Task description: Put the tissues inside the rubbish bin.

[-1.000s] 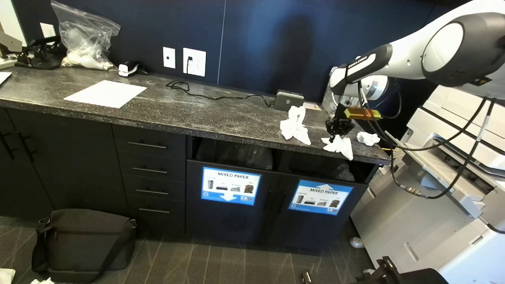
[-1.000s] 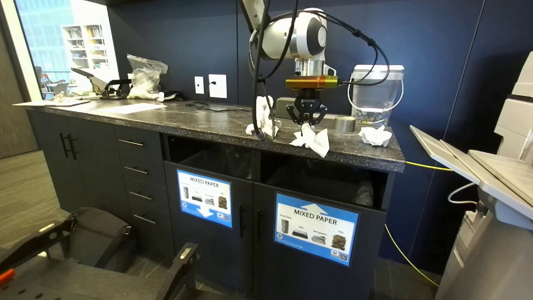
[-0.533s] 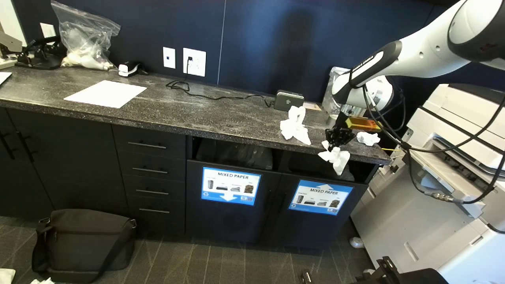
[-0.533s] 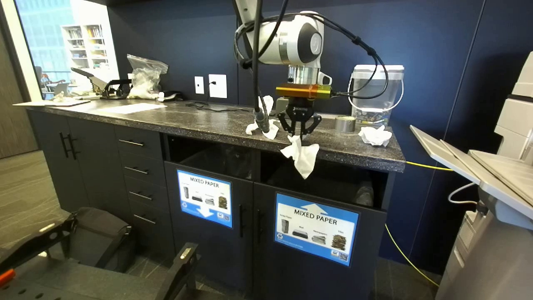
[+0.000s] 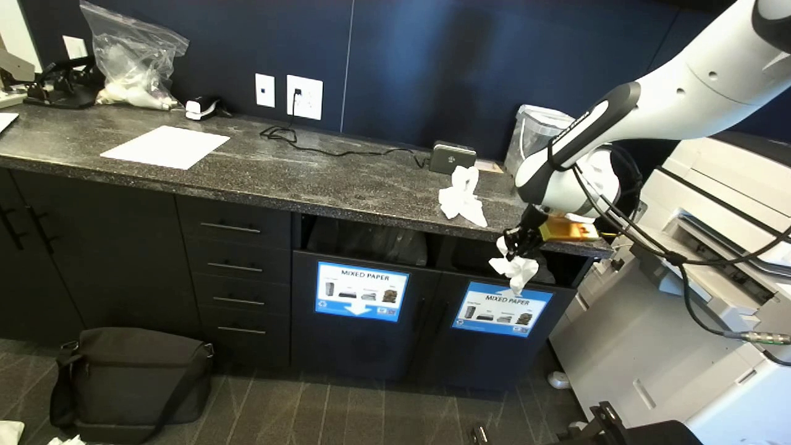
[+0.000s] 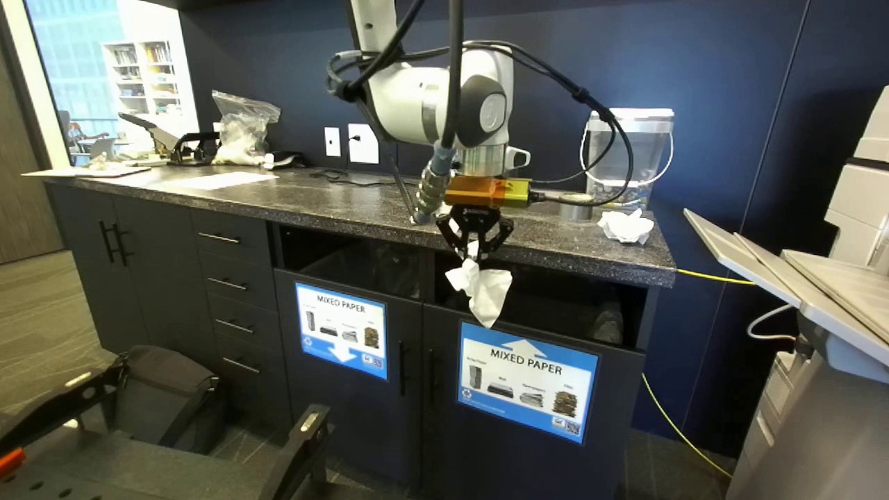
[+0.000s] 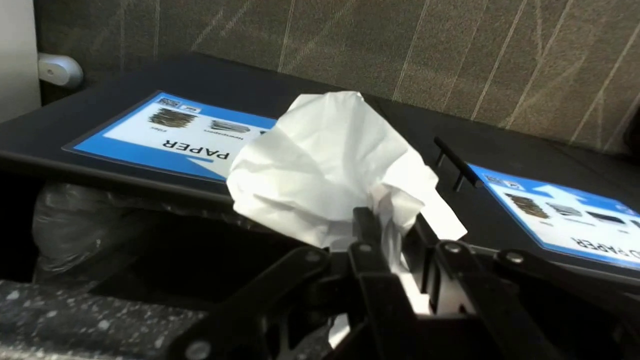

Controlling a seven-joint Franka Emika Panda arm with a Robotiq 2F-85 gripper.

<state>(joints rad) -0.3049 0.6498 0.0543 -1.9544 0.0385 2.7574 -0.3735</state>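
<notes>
papertrail: What do we make of the claw [image 6: 475, 255]?

binfolk: Nearly closed, pinching one crumpled tissue [image 6: 485, 290] by its bunched neck. We see the thin white paper flare into creased, pointy flaps at the claw's 6 o'clock, hanging in front of the dark cabinet [image 6: 368, 430].

papertrail: And what else have we got?

binfolk: In an exterior view, a ruffly, balled-up tissue [image 6: 626, 227] just shy of 3 o'clock from the claw, on the speckled, stone-like surface [image 6: 333, 207]. A smooth, see-through bucket [image 6: 647, 149] with a white rim stands upright around 2. We spot a peaky, folded tissue [image 5: 462, 199] between 10 and 11 in an exterior view.
</notes>
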